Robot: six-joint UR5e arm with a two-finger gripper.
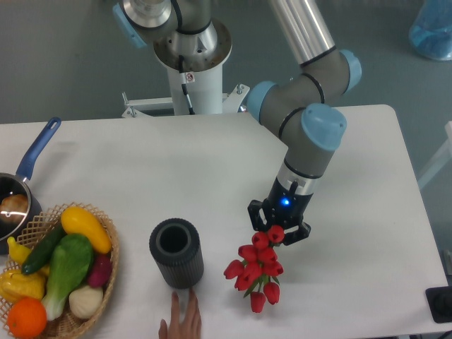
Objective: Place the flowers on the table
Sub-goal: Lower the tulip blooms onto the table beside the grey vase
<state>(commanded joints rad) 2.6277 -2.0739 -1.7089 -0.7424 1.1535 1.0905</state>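
The flowers (256,274), a bunch of red tulips, sit toward the front of the table (367,212), a little right of its middle. Their red heads cluster in a tight clump that points toward the near edge, and only a sliver of green shows low among them. The top of the bunch runs straight up into the gripper (277,230), whose black fingers stand on either side of the uppermost blooms. The stems are hidden under it, but the fingers are gripping them; from here I cannot tell whether the blooms rest on the white surface or hang just above it.

The arm comes in from the back. Its silver tube slants down from the top of the view to a grey elbow with blue caps, then the wrist turns and slants down toward the front left, a small blue light glowing just above the gripper.

Just left of the tulips stands a dark ribbed cylinder vase (176,252), upright, its mouth open, apart from the flowers. A person's hand (181,320) reaches in from the near edge below it. Farther left, a wicker basket (106,275) holds colourful vegetables, and behind it a pot with a blue handle (39,150) sits at the table's left edge.
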